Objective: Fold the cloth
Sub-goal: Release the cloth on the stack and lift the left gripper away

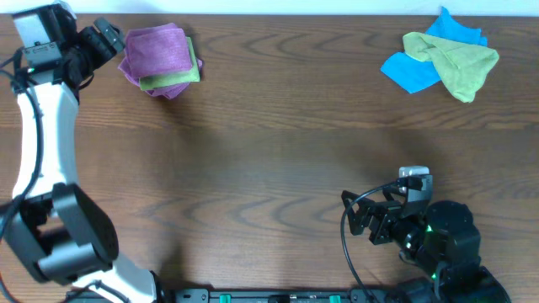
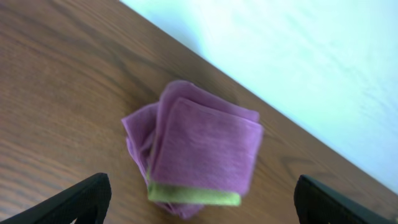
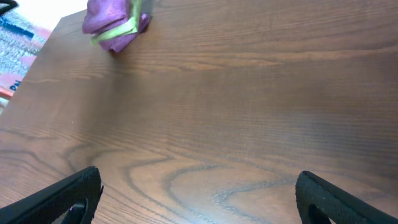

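Lilac-purple microfibre towel [image 1: 156, 50], folded to a small square, tops a stack at the far-left corner of the dark wood-grain table [image 1: 269, 151]. It lies over a folded lime-green cloth [image 1: 175, 77], with another purple cloth [image 1: 168, 91] at the bottom. The left gripper [image 1: 108, 38] hovers just beside the stack, its black fingers [image 2: 87, 199] spread wide and empty. The right gripper [image 1: 354, 215], well apart at the near edge, likewise stands wide, gripping nothing. A crumpled blue cloth [image 1: 413, 71] and a loose lime-green cloth [image 1: 459, 63] lie together at the far-right corner.
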Controlling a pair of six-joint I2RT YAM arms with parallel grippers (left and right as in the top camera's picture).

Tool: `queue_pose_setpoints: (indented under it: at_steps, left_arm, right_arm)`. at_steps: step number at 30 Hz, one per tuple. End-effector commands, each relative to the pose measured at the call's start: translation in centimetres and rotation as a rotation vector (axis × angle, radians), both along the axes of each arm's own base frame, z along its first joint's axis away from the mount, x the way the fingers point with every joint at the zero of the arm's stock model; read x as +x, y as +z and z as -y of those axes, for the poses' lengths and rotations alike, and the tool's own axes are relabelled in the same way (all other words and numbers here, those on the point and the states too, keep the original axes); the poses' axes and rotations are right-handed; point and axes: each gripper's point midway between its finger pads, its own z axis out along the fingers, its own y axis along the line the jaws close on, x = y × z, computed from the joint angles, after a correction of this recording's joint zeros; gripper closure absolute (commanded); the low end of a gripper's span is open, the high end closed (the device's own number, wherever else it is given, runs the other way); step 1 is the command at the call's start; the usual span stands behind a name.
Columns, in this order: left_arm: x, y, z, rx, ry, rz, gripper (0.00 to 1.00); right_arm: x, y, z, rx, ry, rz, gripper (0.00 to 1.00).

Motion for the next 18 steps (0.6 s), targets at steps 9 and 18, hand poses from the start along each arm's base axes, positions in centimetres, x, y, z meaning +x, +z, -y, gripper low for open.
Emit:
queue_pose_setpoints:
  at_steps: [9, 18]
  left_arm:
    - [-4.2, 8.7, 5.6, -0.106, -0.216, 0.156, 0.05]
    - [-9.4, 12.5, 7.8, -0.117, -0.254, 0.166, 0.05]
  right_arm:
    - [0.0, -0.1, 0.2, 0.010, -0.017, -0.005, 0.01]
    - [0.0, -0.1, 0.2, 0.009, -0.017, -0.005, 0.01]
